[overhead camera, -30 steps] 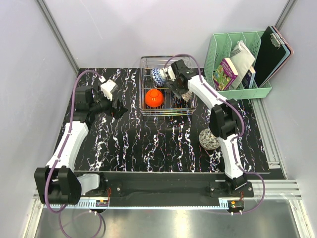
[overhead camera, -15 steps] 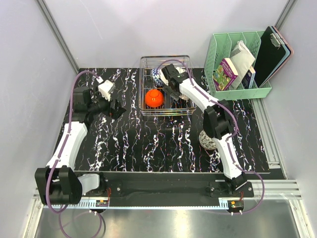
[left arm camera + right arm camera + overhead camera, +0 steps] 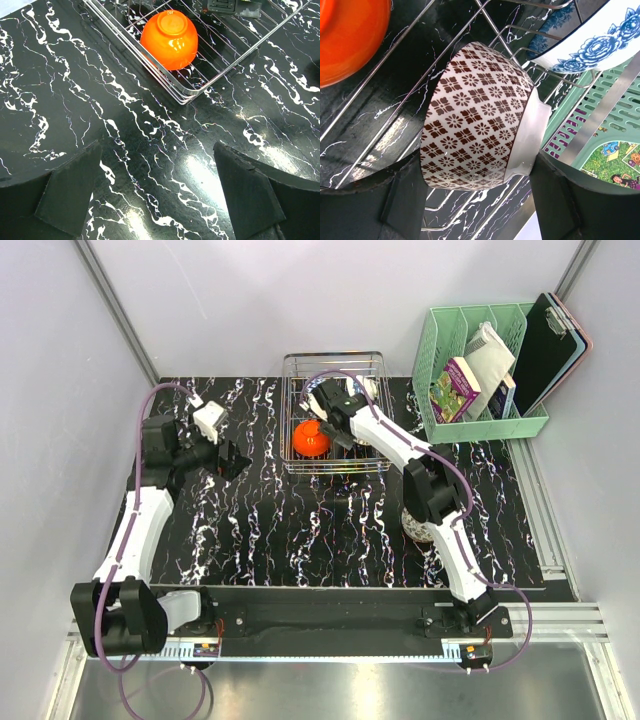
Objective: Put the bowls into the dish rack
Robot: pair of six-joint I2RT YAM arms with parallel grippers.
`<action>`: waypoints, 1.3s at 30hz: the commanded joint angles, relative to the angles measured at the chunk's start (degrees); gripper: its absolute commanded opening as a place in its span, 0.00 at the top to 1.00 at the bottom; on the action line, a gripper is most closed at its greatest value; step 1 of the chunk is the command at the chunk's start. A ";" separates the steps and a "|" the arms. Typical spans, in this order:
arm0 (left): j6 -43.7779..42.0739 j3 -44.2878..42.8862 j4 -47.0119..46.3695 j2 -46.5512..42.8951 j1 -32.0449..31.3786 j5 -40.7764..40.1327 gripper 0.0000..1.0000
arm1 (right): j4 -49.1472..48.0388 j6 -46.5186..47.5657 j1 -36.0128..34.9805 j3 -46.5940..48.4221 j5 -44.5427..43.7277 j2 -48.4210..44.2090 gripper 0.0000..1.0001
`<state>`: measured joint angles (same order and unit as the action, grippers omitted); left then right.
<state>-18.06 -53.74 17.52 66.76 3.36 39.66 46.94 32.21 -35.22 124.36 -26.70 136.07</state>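
Brown-patterned, the brown bowl (image 3: 477,120) lies on its side between the fingers of the right gripper (image 3: 476,170). They stand fairly wide but sit against 2 opposite sides of it, so I judge it held. It hangs low inside the rack (image 3: 335,354), just over the wires. The orange bowl (image 3: 347,35) is near on 1 side and the blue bowl (image 3: 590,42) stands propped on edge on the other. I cannot tell whether the brown bowl touches the wires.

The step in hand looks like setting this bowl down. The next move calls for easing it onto the wires, spreading the fingers a little more, and lifting straight out so neither neighbour gets knocked. After that, a loose bowl (image 3: 416,528) waits on the table (image 3: 300,530), beside the right forearm and well apart from the rack. I can make out 5 bowls in all.

The right arm stretches forward and bends left over the rack, with its wrist tipped down. The left arm reaches forward on its own side. The left gripper (image 3: 156,147) hovers over bare table, left of the rack, spread fully and empty, and its camera looks at the upturned orange bowl in the rack's near corner. The green organiser (image 3: 480,425) stands beyond the rack on the right.
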 commanded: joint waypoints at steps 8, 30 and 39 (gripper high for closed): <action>-1.36 1.35 -1.61 -2.69 1.57 3.58 0.01 | 1.58 -1.27 -1.69 -2.63 5.69 3.76 0.22; -1.97 0.74 -0.64 -2.51 3.32 5.52 0.01 | 2.98 -2.50 -1.87 -3.24 11.31 0.61 0.00; -1.80 -0.23 -0.03 -2.78 3.50 5.87 0.01 | 6.67 -2.85 -1.96 -1.75 15.09 -2.03 0.00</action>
<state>-19.14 -52.71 17.96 65.69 6.44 43.40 48.86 30.81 -35.77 122.43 -22.83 136.22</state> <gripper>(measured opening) 0.987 0.995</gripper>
